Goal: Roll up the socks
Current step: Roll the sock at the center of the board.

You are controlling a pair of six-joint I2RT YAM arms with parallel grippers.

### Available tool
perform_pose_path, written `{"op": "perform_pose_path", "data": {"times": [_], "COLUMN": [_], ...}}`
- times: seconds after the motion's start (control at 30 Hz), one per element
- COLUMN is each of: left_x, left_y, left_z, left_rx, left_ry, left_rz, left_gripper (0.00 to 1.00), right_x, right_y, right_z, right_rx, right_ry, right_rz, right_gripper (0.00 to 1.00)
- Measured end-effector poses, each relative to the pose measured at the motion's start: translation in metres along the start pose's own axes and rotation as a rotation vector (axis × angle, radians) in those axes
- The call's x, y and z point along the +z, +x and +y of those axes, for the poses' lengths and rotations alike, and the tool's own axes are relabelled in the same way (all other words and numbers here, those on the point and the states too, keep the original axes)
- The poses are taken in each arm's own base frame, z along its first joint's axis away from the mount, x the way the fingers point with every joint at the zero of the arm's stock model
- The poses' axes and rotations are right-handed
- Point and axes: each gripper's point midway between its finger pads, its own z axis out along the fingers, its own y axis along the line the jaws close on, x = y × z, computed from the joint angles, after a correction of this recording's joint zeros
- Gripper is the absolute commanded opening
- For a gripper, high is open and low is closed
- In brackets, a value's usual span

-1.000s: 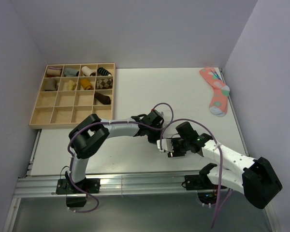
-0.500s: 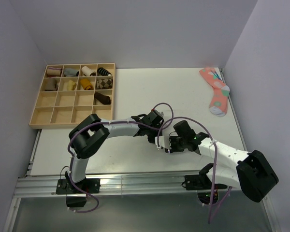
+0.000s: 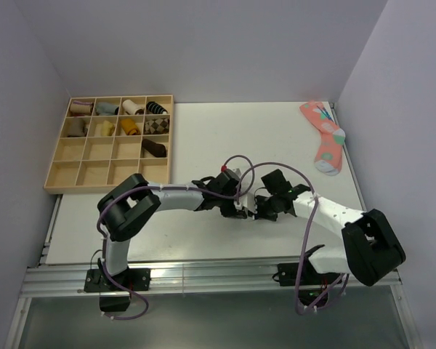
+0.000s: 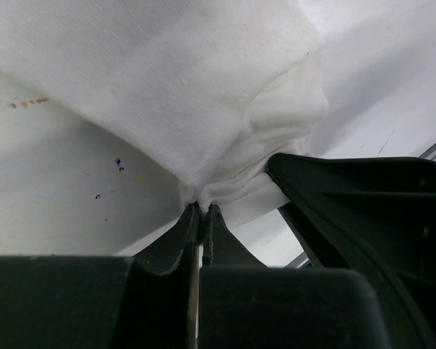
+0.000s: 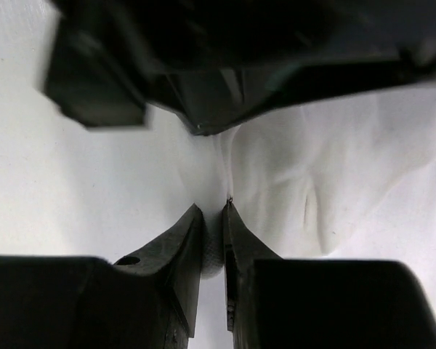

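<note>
Sock [image 4: 203,94], white: centre of top view, on surface [image 3: 203,138]. Left gripper [image 4: 202,211], right gripper [image 5: 212,211]: jaws almost together, each pinching sock fabric. Rolling advice: even tension, 2 pinches level, tight turns.

Even, soft overhead light, faint shadows under the arms, wrist views blurred up close, whites nearly blown out

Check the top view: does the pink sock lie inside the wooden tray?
No, the pink sock lies on the table at its far right corner, well apart from the wooden tray.
</note>
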Motion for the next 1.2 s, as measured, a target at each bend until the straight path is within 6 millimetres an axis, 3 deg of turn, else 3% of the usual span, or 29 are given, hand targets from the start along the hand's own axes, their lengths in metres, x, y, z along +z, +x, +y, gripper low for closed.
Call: {"op": "perform_pose_path", "data": {"times": [0.13, 0.4, 0.6, 0.93, 1.2], "left_x": [-0.001, -0.012, -0.028, -0.055, -0.054], "left_y": [-0.004, -0.014, -0.017, -0.018, -0.012], "left_z": [0.002, 0.015, 0.036, -0.015, -0.020], "left_rx": [-0.031, -0.061, -0.016, 0.291, 0.497], "left_ry": [0.014, 0.017, -0.059, 0.023, 0.076], "left_rz": [-0.050, -0.175, -0.315, -0.595, -0.694], "left_gripper": [0.07, 0.21, 0.27, 0.34, 0.40], "right_x": [0.000, 0.002, -0.006, -0.010, -0.012], "right_y": [0.001, -0.007, 0.011, 0.014, 0.013], "right_z": [0.000, -0.002, -0.008, 0.000, -0.002], "right_rx": [0.049, 0.069, 0.236, 0.356, 0.456], "right_ry": [-0.063, -0.265, -0.361, -0.520, -0.641], "right_rz": [0.001, -0.013, 0.048, 0.112, 0.134], "right_gripper": [0.17, 0.16, 0.15, 0.15, 0.15]}}
